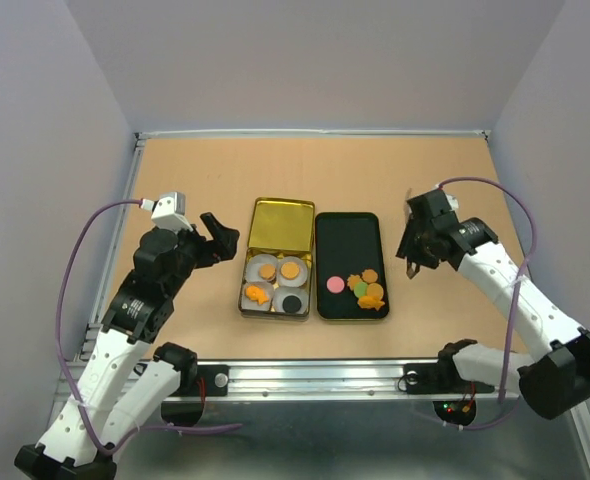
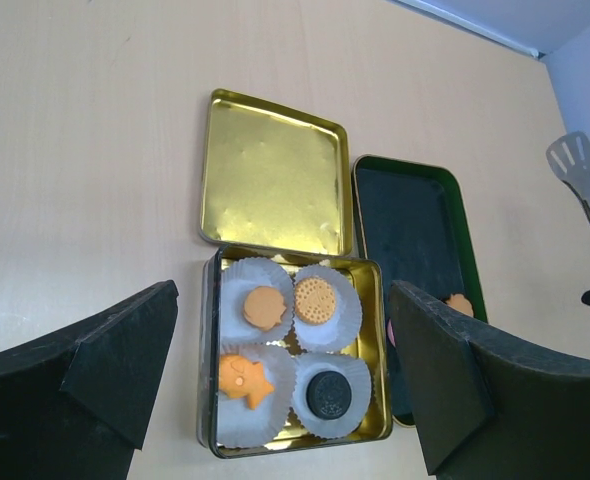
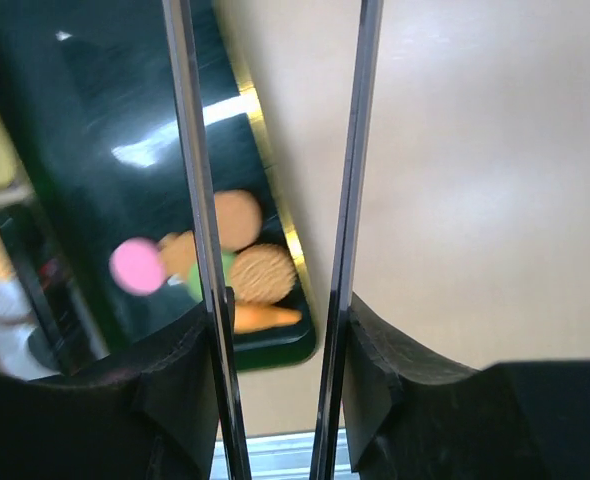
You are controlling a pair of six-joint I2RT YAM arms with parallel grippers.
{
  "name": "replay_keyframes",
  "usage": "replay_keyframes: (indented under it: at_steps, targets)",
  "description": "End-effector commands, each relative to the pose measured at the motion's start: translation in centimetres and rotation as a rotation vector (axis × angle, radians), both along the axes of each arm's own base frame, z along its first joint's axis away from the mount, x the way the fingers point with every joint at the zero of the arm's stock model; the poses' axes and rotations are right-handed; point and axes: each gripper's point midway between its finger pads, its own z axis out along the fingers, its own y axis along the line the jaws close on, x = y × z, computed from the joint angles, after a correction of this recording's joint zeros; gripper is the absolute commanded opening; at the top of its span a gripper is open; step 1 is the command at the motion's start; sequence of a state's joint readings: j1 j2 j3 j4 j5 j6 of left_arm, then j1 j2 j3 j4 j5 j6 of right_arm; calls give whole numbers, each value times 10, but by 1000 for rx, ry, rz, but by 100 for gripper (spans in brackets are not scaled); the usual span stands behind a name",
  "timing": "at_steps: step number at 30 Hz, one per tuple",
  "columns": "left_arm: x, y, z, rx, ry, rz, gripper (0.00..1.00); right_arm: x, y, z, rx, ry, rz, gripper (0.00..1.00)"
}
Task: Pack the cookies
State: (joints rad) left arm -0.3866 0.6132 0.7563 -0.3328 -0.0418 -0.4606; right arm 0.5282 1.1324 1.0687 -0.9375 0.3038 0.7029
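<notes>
Four cookies [image 1: 291, 270] sit in paper cups [image 2: 233, 290] inside the tin [image 1: 281, 224]; more lie in the tray [image 1: 347, 240] just right of it; left gripper [image 1: 220, 238], left of the tin, gapes wide; right gripper [image 1: 418, 245], right of the tray, clamps tongs [image 3: 197, 200].

The tin [image 2: 377, 330] and its lid [image 2: 275, 175] are shiny gold metal; inside the tin the cups [image 2: 233, 292] are white pleated paper and the cookies [image 2: 315, 300] look dry and matt. Right of the tin the tray [image 2: 410, 225] is glossy black and the tongs [image 3: 361, 150] are polished metal.
</notes>
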Motion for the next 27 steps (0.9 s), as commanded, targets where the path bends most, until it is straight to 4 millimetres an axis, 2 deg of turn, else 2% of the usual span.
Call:
replay_keyframes:
  at_steps: [1,2,5,11,16,20,27]
  targets:
    - [1,-3,13,-19,-51,-12,98,18,-36,-33,37,62,-22,47]
    - [1,-3,12,-20,-51,-11,98,29,-47,-36,61,49,-69,47]
    - [0,-3,14,-20,-56,-15,98,41,-52,-54,74,75,-96,46]
    - [-1,-4,15,-23,-61,-25,98,51,-61,-93,37,145,-146,46]
    - [-3,-6,17,-28,-67,-32,98,45,-77,-128,38,212,-190,51]
    - [-3,-6,18,-30,-73,-35,98,38,-83,-149,41,259,-203,59]
    - [-4,-6,19,-31,-76,-37,98,36,-82,-159,55,278,-201,66]
